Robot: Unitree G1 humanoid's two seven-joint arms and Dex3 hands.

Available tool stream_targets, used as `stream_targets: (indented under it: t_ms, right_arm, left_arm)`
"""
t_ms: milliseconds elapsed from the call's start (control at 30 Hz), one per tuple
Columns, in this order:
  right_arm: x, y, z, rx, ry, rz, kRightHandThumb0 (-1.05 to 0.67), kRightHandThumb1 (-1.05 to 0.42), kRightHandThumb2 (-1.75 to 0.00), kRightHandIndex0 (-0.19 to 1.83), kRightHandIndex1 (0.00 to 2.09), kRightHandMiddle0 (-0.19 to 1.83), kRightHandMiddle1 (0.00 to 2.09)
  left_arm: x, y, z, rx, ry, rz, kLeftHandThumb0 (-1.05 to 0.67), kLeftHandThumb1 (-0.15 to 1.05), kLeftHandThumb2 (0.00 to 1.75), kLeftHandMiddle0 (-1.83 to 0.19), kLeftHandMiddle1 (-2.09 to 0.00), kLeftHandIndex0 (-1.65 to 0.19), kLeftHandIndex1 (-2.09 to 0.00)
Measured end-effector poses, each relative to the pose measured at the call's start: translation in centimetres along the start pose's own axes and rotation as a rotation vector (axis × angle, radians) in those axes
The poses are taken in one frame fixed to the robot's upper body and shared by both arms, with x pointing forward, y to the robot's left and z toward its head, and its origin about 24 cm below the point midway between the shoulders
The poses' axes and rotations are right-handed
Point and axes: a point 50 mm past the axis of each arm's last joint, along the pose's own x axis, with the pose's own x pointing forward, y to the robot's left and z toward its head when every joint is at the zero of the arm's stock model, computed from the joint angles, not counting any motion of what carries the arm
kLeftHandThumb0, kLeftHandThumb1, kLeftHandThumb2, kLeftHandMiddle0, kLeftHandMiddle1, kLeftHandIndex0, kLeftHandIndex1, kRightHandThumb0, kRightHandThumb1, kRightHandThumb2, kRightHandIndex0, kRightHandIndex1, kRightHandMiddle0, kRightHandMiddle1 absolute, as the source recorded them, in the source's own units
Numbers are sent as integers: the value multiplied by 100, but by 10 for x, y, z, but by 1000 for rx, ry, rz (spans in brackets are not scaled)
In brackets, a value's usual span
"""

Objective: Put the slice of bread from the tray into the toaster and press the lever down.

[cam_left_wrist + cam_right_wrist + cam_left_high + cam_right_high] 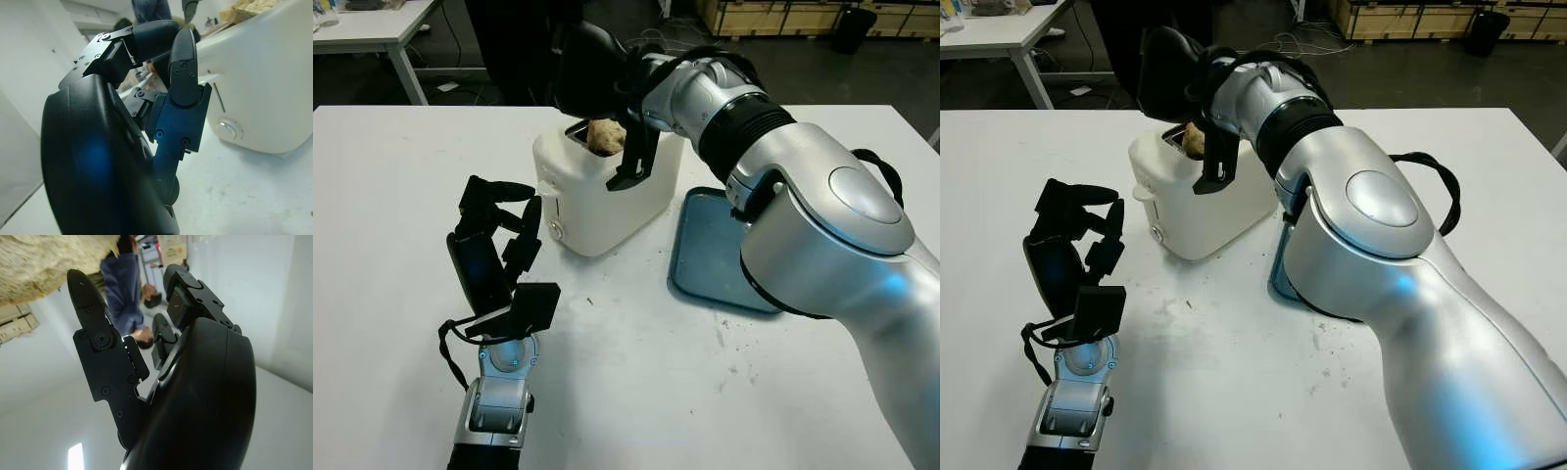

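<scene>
**Bread in the slot, lever waiting beside the left hand**

A single slice of rough tan bread [606,135] stands in the top slot of the one boxy white plastic toaster [607,201], its upper part poking above the rim, while the robot's right hand [607,83] hangs directly over it. One black finger [636,157] of that hand reaches down the toaster's far side; the fingers are spread open and do not grip the slice.

The toaster's small white lever [548,191] juts from its narrow end face, high on that face, above a round silver knob [555,231]. That end face points toward the robot's left hand [494,245], which is closed, holds nothing and is raised just beside the toaster, its fingertips [533,211] close to the lever and about level with it. The pressing step, by this reading, turns on that pairing: the lever lies a short way ahead of the left hand, while the right hand sits above the slot, on the other side of the toaster's top. The left hand looks the nearer of the two.

The one flat blue rectangular tray [705,259] lies on the white table [401,176] just beside the toaster, on the side away from the left hand, partly hidden by the silver right arm [803,196]. No bread is seen on its visible part.
</scene>
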Motion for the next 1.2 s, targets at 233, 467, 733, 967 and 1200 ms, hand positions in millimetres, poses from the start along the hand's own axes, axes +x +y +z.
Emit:
stream_targets:
  t_ms: [233, 467, 733, 967, 1200]
  right_arm:
    - [-1, 5, 5, 19, -5, 3, -23, -78, -2, 42, 4, 57, 1]
    - [-1, 8, 9, -17, -31, -12, -31, -78, -2, 63, 15, 67, 4]
    - [-2, 13, 12, -11, -34, 26, -40, -84, 0, 70, 135, 112, 6]
    - [-13, 26, -3, 4, 2, 53, -62, -92, -9, 106, 174, 82, 131]
    - [-28, 39, -19, -56, 20, 42, -68, -92, -28, 106, 175, 73, 173]
  left_arm:
    - [0, 0, 0, 1, -2, 0, -46, 92, 29, -75, -175, -58, -147]
    - [0, 0, 2, 8, -7, 6, -46, 92, 28, -76, -175, -58, -146]
    - [0, -1, 2, 7, -8, 13, -46, 92, 29, -77, -175, -57, -147]
    - [0, -1, 2, 6, -8, 16, -45, 92, 28, -76, -175, -57, -147]
    - [-1, -3, 3, 3, -11, 11, -45, 92, 29, -75, -175, -56, -148]
